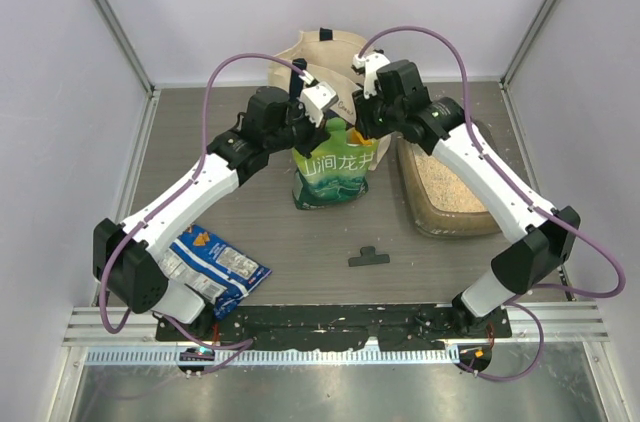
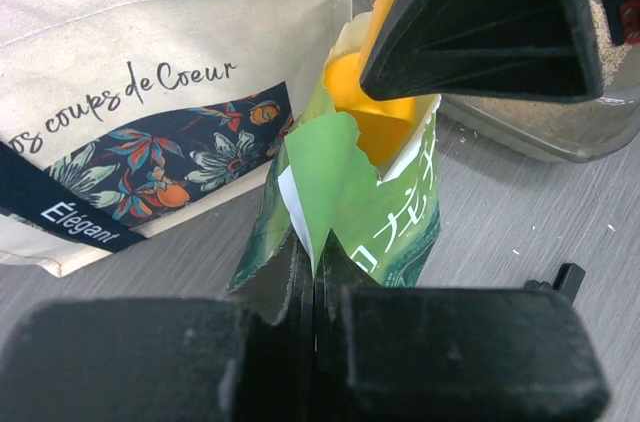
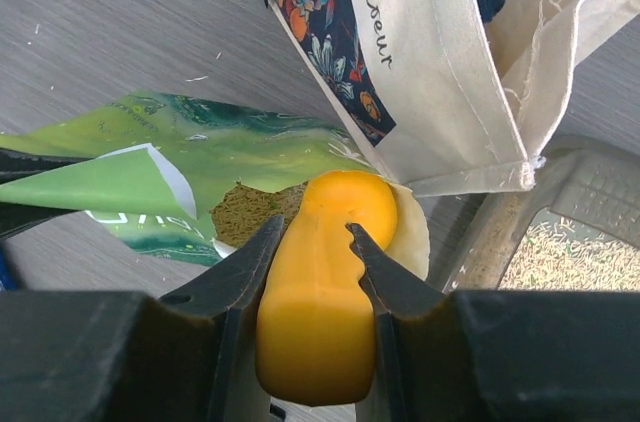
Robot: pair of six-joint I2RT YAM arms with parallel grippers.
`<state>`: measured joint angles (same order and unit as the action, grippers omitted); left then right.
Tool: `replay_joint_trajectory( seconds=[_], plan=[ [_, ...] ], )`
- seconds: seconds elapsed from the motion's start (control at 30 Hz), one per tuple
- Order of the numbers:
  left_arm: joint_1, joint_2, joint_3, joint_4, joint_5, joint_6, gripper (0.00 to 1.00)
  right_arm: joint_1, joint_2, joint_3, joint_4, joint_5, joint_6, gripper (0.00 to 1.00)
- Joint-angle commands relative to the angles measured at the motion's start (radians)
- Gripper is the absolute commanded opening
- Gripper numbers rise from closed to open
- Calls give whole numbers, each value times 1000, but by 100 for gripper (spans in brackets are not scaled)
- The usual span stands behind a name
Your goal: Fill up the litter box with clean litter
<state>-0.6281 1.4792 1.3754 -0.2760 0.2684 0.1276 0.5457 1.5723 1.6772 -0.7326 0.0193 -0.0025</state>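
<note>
Your box (image 1: 450, 233) holds some litter (image 1: 440, 192), so filling is partway. Left hand (image 2: 315, 277) pinches the pouch (image 1: 330, 177) flap tight; right hand (image 3: 315, 232) clamps the scoop (image 3: 320, 302), dipped in the pouch.

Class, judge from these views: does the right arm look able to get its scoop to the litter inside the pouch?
Probably yes. The left gripper pinches the pouch by its torn flap, holding the mouth open; the scoop in the right gripper sits in that mouth, litter showing beside it.
</note>
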Motion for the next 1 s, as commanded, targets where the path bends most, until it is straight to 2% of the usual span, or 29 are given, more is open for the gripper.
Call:
replay_joint_trajectory(
  seconds=[0.0,0.13,0.37,0.43,0.53,0.67,0.8,0.97],
  plan=[
    [4,-82,88,227,25,-88,0,5,23,-56,33,157,27,1],
    [4,-82,82,254,14,-121,0,3,26,-160,33,160,76,1],
    [2,-83,62,271,11,-161,0,5,66,-258,65,58,110,1],
    [2,-77,68,296,3,-160,0,2,78,-277,81,-86,121,1],
    [2,-65,85,299,-5,-157,0,-12,100,-268,93,-218,85,1],
    [2,-48,102,301,-9,-151,0,-94,132,-263,105,-329,113,1],
    [2,-30,123,299,-8,-149,0,-193,155,-272,150,-465,183,1],
    [2,-11,140,296,-6,-141,0,-277,199,-271,298,-726,413,1]
  ],
)
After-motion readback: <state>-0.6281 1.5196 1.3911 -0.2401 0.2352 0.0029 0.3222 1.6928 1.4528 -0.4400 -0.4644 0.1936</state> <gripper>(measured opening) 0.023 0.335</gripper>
